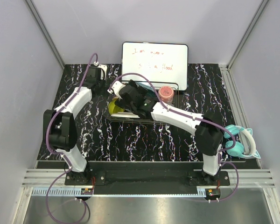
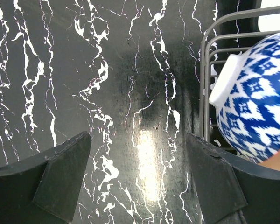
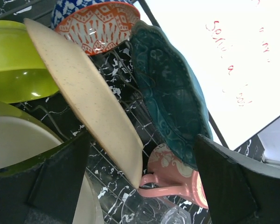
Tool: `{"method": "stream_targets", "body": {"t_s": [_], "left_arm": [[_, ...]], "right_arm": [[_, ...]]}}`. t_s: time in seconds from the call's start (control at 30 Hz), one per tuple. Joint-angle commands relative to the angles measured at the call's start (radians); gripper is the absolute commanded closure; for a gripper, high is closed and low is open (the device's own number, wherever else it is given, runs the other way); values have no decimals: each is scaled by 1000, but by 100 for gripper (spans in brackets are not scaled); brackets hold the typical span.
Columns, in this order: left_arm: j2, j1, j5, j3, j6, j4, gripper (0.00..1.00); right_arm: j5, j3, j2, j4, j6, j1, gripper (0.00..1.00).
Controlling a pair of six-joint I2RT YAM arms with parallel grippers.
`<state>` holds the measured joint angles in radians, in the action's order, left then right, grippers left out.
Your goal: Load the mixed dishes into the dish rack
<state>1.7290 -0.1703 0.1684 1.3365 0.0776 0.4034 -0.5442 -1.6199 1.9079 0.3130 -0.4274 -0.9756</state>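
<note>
The dish rack [image 1: 130, 120] sits mid-table, its wire wall [image 2: 207, 70] and floor [image 3: 116, 177] showing in the wrist views. Inside it, the peach plate [image 3: 93, 98] and the teal plate [image 3: 170, 88] lean on edge. A red patterned bowl [image 3: 95, 25], a lime-green bowl [image 3: 14, 65], a pink mug [image 3: 177, 179] and a clear glass [image 3: 177, 215] lie around them. My right gripper [image 3: 141, 149] hangs open over the rack [image 1: 130, 94], its jaws straddling both plates and touching neither. My left gripper [image 2: 137, 154] is open over bare table just left of the rack.
A blue-and-white patterned bowl [image 2: 259, 98] rests in the rack's left end. A pale dish with a green rim [image 3: 18, 140] lies under the right gripper's left finger. A whiteboard [image 1: 154, 58] stands behind the rack. Teal headphones [image 1: 240, 142] lie at the right edge.
</note>
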Motion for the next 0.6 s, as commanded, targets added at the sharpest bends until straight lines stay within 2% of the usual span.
{"method": "stream_targets", "body": {"t_s": [0.0,0.43,0.53,0.57], "left_arm": [[-65,-31,-38,-10,-13,-3,12],[-140,-31,-7,9,-2,43,11],[-228,-31,6,-13,16,66,11],[-261,-31,6,-25,25,68,11]], "right_arm": [[-36,-11,-90,29,29,-21,0],[-161,3,-213,101,82,-18,0],[-180,37,-282,170,177,-3,0],[-177,47,-308,219,256,17,0]]}}
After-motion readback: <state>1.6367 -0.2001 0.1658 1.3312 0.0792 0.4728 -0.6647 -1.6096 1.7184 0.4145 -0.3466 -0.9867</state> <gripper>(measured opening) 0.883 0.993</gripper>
